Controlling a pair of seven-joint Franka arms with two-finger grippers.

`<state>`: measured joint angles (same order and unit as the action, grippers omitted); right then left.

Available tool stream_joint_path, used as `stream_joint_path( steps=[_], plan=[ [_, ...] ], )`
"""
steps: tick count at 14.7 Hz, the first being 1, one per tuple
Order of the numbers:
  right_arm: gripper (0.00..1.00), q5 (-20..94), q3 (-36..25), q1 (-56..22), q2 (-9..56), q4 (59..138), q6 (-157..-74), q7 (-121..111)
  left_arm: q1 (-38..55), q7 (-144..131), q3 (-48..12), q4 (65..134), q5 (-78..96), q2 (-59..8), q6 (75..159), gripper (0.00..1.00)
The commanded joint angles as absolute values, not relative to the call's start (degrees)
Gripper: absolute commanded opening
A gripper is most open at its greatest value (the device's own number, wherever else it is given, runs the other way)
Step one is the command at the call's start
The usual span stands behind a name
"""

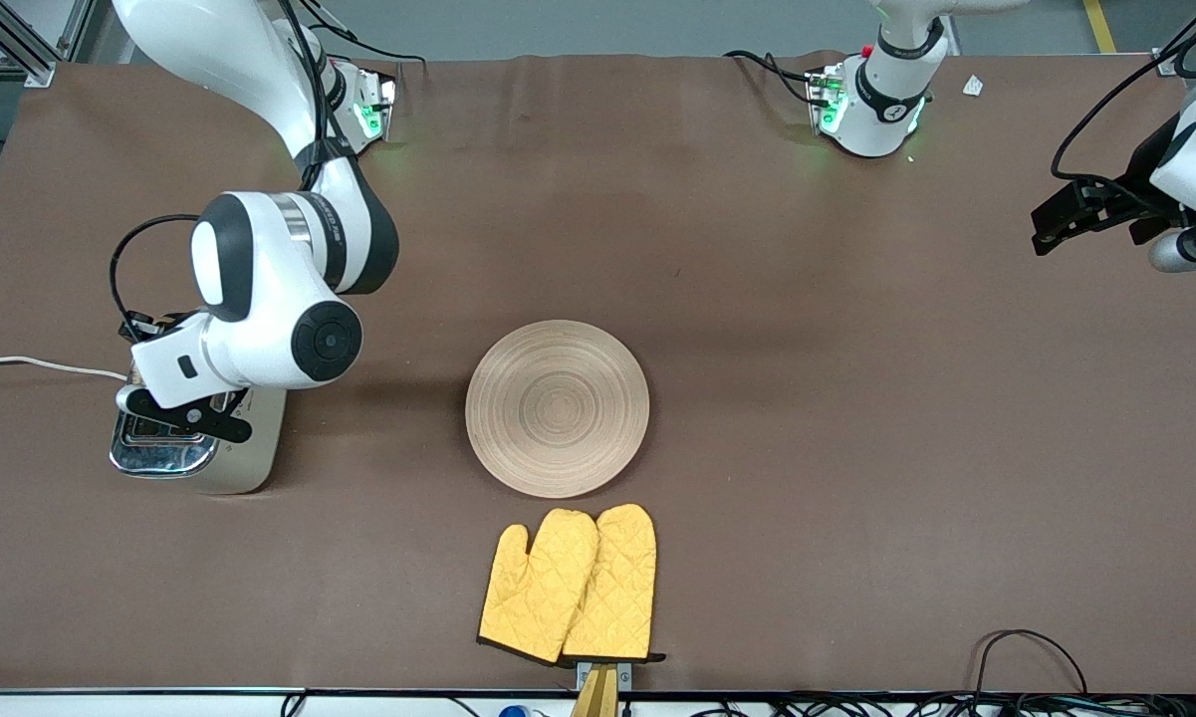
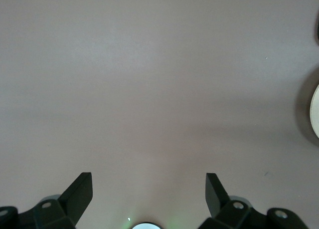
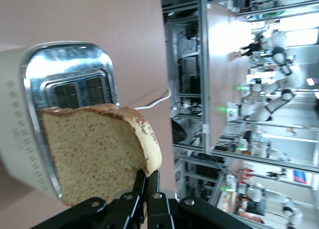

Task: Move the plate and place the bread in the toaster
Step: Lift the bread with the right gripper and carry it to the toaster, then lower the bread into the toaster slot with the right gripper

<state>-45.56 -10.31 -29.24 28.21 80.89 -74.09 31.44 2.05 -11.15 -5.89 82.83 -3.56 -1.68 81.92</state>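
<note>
The right gripper [image 3: 146,189] hangs over the toaster [image 1: 221,446] at the right arm's end of the table, its fingers [image 3: 153,185] pinched narrow on the lower edge of the bread [image 3: 97,151]. In the right wrist view the slice stands on edge in the air just above the chrome top, its tan face toward the camera and its darker crust along the rim, with the two slots showing past it. The bread has not entered either slot. In the front view the arm's wrist covers most of the toaster and the bread cannot be seen there. A white cord [image 1: 40,364] runs from the toaster toward the table's edge.

The plate [image 1: 557,408] lies flat near the middle of the table, well apart from the toaster. A pair of yellow mitts [image 1: 570,586] lies just nearer to the front camera than the plate, close to it without touching.

The left arm waits. Its gripper [image 2: 148,194] is spread wide and holds nothing, over bare brown table [image 2: 149,89] at the left arm's end.
</note>
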Motion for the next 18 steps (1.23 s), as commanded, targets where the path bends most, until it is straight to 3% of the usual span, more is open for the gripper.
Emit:
stream_joint_path(
  steps=[1,16,17,18],
  plan=[
    [0.0,-50.0,-9.7,-28.3,27.3,85.6,-76.7,31.0,1.9,-10.3,-5.7,83.3,-2.5,-1.2,82.4,1.0],
    [0.0,-52.5,-9.6,-24.6,25.8,96.5,-89.8,31.9,1.8,-10.3,-5.5,83.3,-2.6,-1.3,82.4,1.0],
    [0.03,-52.3,-9.6,-24.6,25.8,96.7,-90.3,32.0,1.8,-10.3,-5.5,83.3,-2.7,-1.3,82.4,1.0],
    [0.15,-51.7,-9.6,-24.2,26.0,96.6,-90.3,32.1,1.8,-10.3,-5.5,83.3,-2.7,-1.3,82.4,1.0]
  ],
)
